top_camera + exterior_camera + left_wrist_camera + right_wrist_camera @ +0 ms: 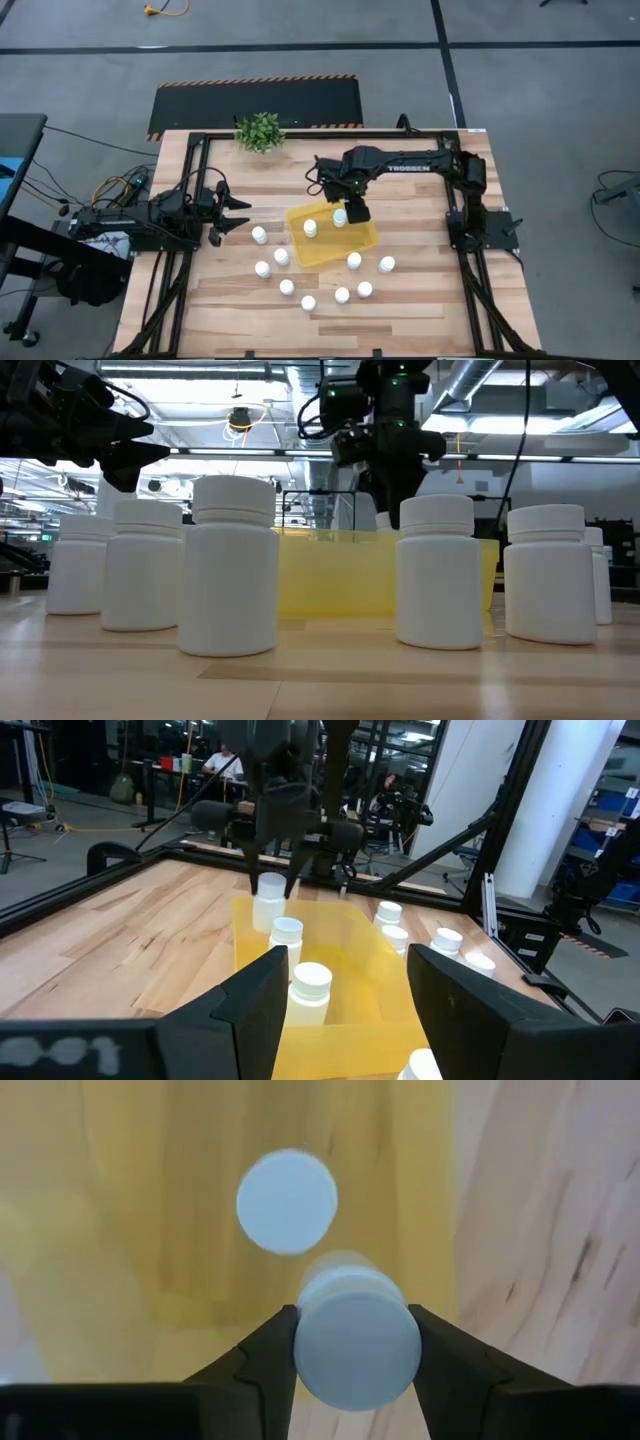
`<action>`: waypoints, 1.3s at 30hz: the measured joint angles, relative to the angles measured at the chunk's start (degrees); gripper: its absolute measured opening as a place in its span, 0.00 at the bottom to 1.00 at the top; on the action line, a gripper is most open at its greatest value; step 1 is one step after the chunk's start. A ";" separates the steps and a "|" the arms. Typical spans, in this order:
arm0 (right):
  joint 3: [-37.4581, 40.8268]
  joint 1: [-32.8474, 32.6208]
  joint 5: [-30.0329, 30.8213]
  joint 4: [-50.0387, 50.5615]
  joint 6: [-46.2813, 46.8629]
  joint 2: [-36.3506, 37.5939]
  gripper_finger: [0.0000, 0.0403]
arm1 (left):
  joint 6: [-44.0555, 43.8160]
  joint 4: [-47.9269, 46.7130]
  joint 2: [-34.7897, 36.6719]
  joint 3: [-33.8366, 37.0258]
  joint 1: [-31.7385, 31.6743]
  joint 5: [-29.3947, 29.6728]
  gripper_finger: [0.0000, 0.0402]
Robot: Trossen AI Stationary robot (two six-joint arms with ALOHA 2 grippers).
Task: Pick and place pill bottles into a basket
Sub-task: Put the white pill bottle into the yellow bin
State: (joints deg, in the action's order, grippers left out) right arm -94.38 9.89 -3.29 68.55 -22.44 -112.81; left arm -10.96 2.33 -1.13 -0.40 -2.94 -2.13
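Yellow basket sits mid-table on the wood top. We see the right gripper over the basket's far side, clamped on 1 pill bottle w/ its fingers against the cap's sides. 2 other bottles stand inside the basket. We count 9 more loose bottles on the wood, around the basket's left & near edges. Left gripper waits at the table's left edge, jaws parted & empty.
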 joint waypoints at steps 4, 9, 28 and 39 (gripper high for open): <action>2.54 -0.11 0.02 -1.26 0.73 0.02 0.40 | 0.00 0.00 0.01 -0.01 0.01 -0.01 0.48; 4.01 -0.11 -1.19 -2.34 1.36 0.02 0.38 | 0.00 0.00 0.00 0.00 0.01 -0.01 0.48; 4.08 -0.42 -1.27 -5.66 0.96 -2.69 0.41 | 0.00 0.00 0.00 0.00 0.00 -0.02 0.48; 4.02 -0.44 -1.36 -3.64 0.02 -2.75 0.44 | 0.00 0.00 0.00 0.00 0.00 0.00 0.48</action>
State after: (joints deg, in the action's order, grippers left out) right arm -90.37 9.45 -4.64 64.91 -22.41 -115.57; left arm -10.96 2.33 -1.13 -0.40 -2.94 -2.13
